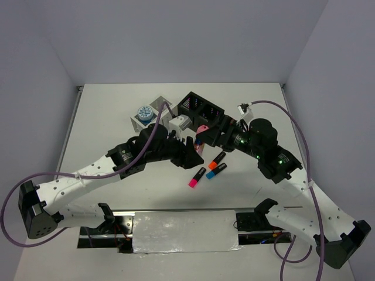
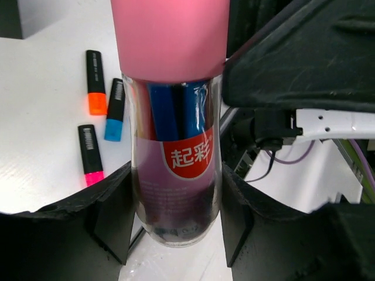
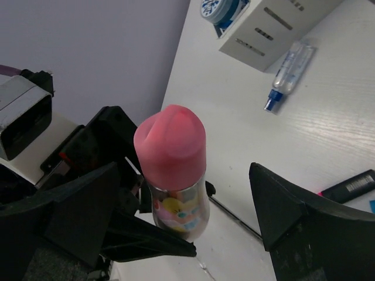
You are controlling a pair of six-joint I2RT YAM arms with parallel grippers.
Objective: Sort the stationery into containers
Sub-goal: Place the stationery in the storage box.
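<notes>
Plain white counter [image 1: 117, 111], pale lilac walls [image 1: 176, 41] boxing it in at 9, 12 and 3 o'clock. A crinkly silver sheet [image 1: 184, 231] is stuck down at 6, and a thin metal strip [image 1: 71, 126] runs along the 9 o'clock edge.

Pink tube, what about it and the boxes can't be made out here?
Pink tube: cap end cut off by the top edge, left wrist view; body partly hidden between the grippers, top view.
Black box: contents too dark and small, top view.
White box: cropped by the top edge, right wrist view.
</notes>
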